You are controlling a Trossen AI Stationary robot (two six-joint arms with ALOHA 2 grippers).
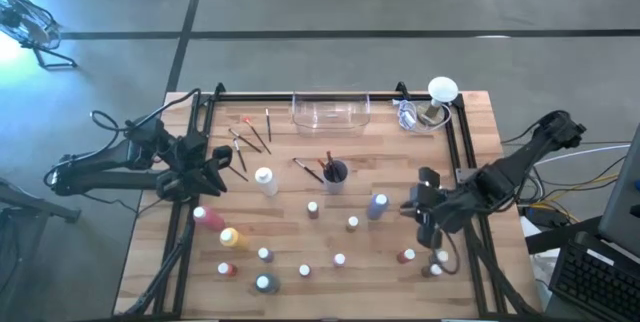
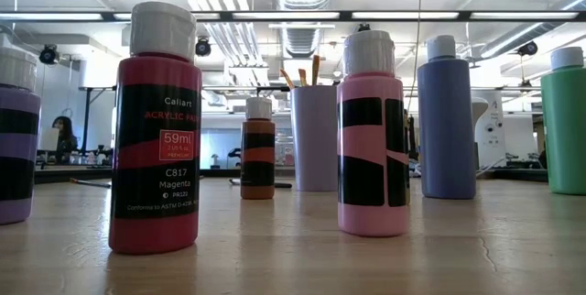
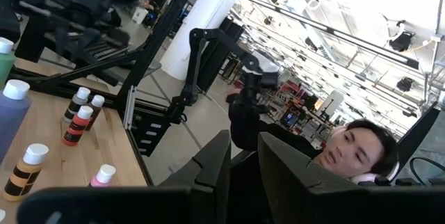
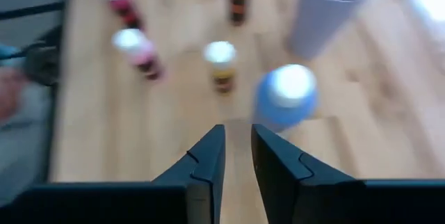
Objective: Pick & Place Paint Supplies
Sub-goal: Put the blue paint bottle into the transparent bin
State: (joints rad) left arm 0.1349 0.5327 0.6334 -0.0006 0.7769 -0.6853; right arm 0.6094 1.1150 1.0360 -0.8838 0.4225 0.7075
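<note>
Many paint bottles stand upright on the wooden table: a white one [image 1: 265, 180], a blue one [image 1: 378, 205], a red one [image 1: 208, 217], a yellow one [image 1: 232, 237] and several small ones toward the near edge. A cup [image 1: 335, 172] holds brushes, and loose brushes [image 1: 250, 140] lie flat beyond my left gripper. My left gripper [image 1: 218, 167] hovers at the table's left, slightly open, tipped up toward the room [image 3: 243, 158]. My right gripper [image 1: 415, 205] hangs slightly open just right of the blue bottle [image 4: 286, 95], above the table [image 4: 238, 147].
A clear plastic bin [image 1: 330, 112] sits at the far edge, with a white round lamp-like object [image 1: 442, 89] at the far right corner. A black frame rail [image 1: 455, 152] runs along the table's sides. A person sits beyond the table's near side.
</note>
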